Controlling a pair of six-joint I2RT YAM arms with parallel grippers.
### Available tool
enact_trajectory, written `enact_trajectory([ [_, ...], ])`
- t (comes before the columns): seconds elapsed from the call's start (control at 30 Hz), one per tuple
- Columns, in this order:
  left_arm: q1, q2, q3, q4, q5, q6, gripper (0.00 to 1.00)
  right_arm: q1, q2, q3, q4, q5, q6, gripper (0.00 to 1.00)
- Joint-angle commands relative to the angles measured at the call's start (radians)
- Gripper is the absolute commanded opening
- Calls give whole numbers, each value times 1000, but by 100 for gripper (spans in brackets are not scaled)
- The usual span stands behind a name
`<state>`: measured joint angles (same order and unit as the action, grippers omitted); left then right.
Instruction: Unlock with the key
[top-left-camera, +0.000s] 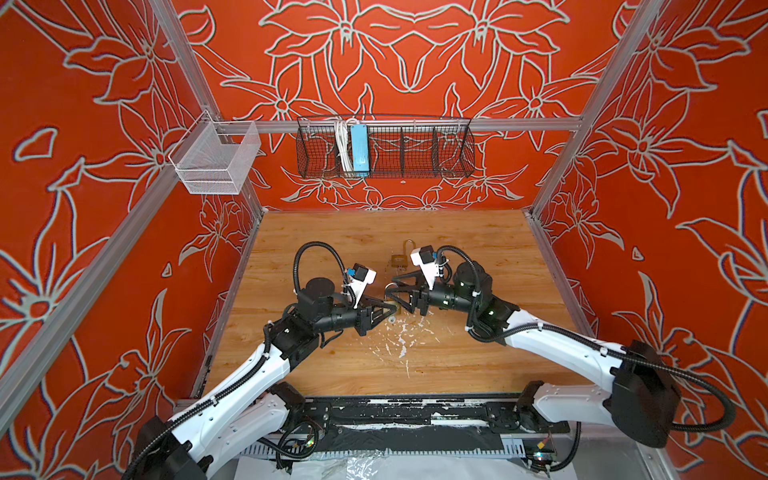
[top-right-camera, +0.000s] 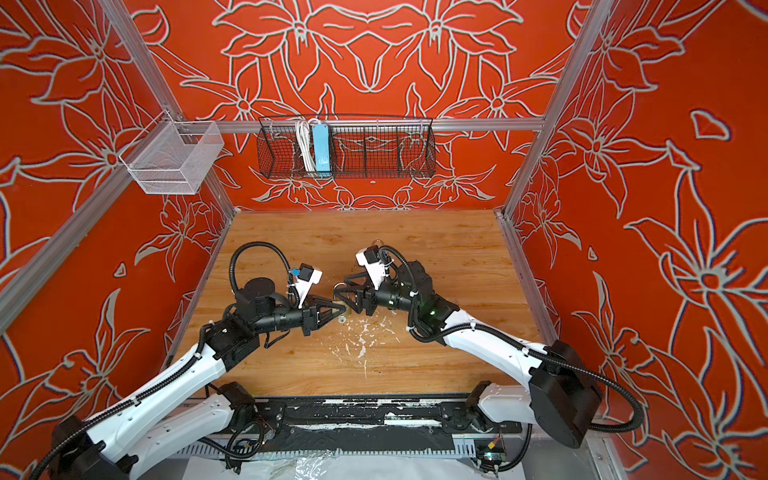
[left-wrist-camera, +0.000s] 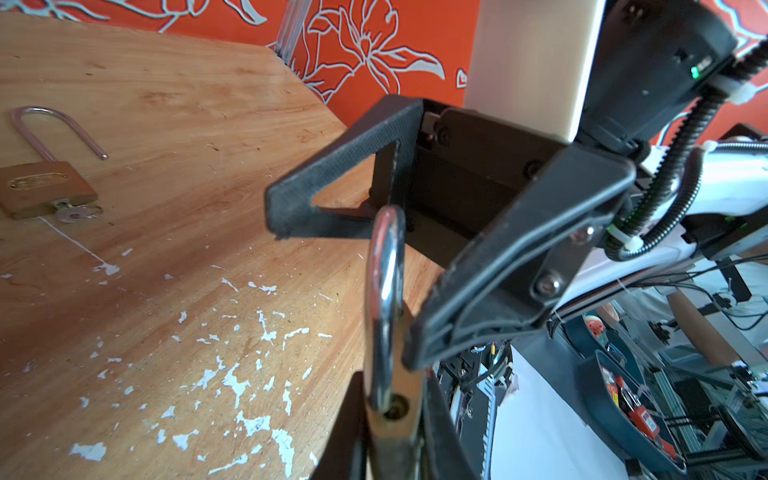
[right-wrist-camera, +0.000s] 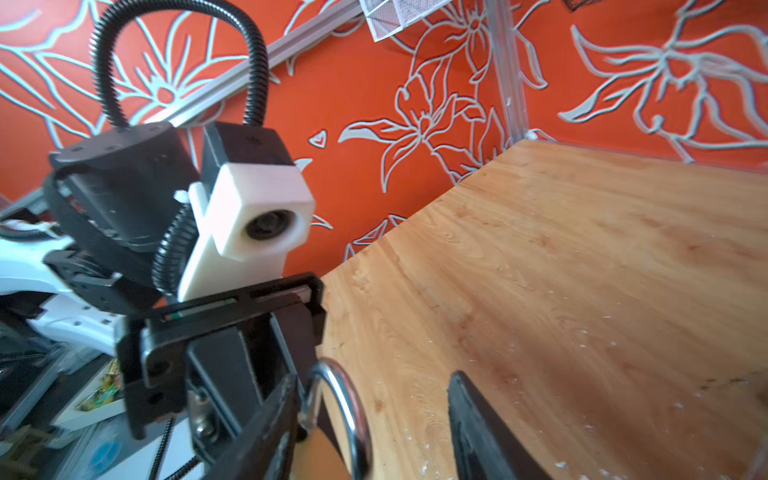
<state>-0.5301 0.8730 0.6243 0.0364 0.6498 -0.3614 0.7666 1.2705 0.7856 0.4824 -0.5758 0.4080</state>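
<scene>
Over the middle of the table, the left end effector is clamped on the brass body of a lock. Its shackle points toward the right end effector. That one has its fingers apart, one on each side of the shackle; if a finger touches it, I cannot tell. Farther back a 2nd lock lies flat on the table, its own shackle open, w/ the key in its base. At the back rail hang a black basket and, in the left corner, a white basket.
</scene>
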Motion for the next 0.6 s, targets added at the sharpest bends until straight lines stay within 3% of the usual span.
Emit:
enact_trajectory([
  [0.0, 2, -11, 19, 44, 39, 30, 0, -4, 10, 37, 73, -59, 41, 44],
  [0.07, 1, -11, 19, 34, 24, 30, 0, -3, 11, 37, 70, -46, 49, 27],
  [0.17, 1, -16, 13, 15, -50, 24, 0, -4, 10, 48, 26, -21, 44, 13],
  [0.37, -3, -41, 1, -10, -222, 27, 0, -1, -5, 77, -113, 112, 22, 2],
  [0.57, -22, -62, 40, -80, -398, 72, 0, 14, -6, 110, -216, 203, 1, 5],
])
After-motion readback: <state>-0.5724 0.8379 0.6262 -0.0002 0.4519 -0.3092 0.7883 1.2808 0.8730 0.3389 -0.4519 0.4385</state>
